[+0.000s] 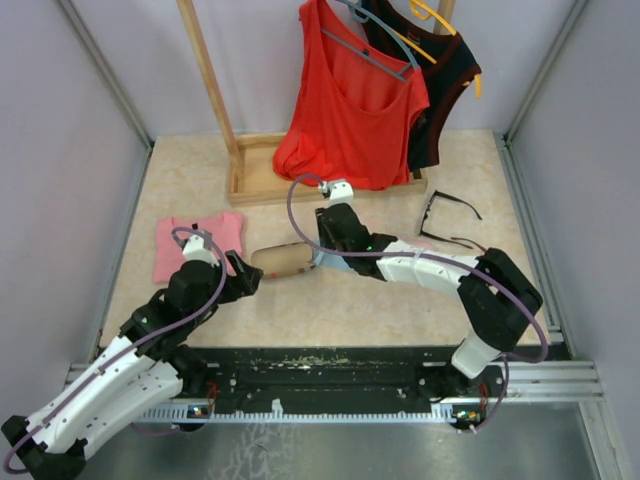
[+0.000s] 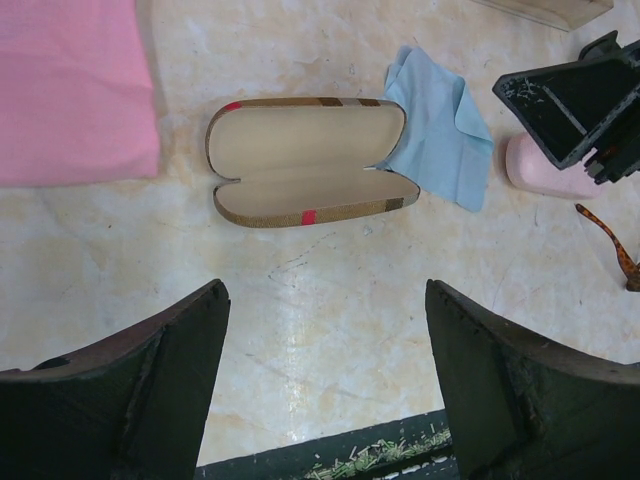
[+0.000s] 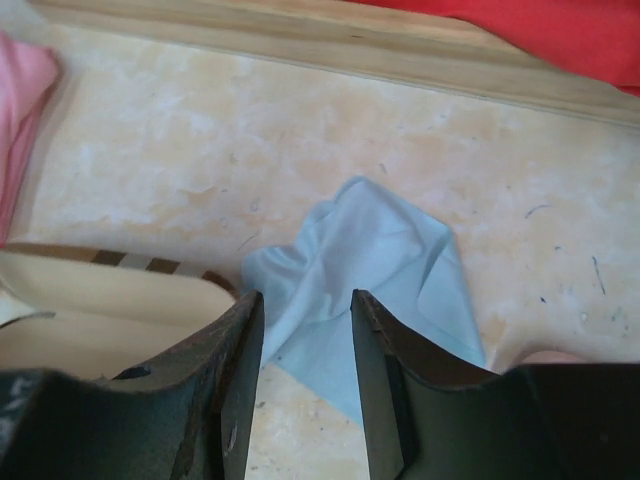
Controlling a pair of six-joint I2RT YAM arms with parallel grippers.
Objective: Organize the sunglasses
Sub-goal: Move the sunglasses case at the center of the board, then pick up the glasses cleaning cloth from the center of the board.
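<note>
The left gripper (image 2: 322, 292) hovers above the beige table (image 1: 330, 310) with its jaws wide apart and nothing between them. Just ahead of it lies the brown plaid case (image 2: 305, 160), open, with its cream inside facing up. A light blue cloth (image 2: 440, 130) touches the case's right end. The right gripper (image 3: 305, 300) is low over this cloth; its jaws stand only a little apart, and the cloth's edge shows in the gap. Just beside it, partly hidden by the arm, lies the pink case (image 2: 545, 170).

The black-framed sunglasses (image 1: 447, 213) rest on the table at the far right, arms unfolded, well apart from both grippers. Of the reddish-brown sunglasses (image 2: 615, 245) only one thin arm is visible (in the left wrist view), near the pink case. A pink garment (image 1: 197, 245) lies flat at the left.
</note>
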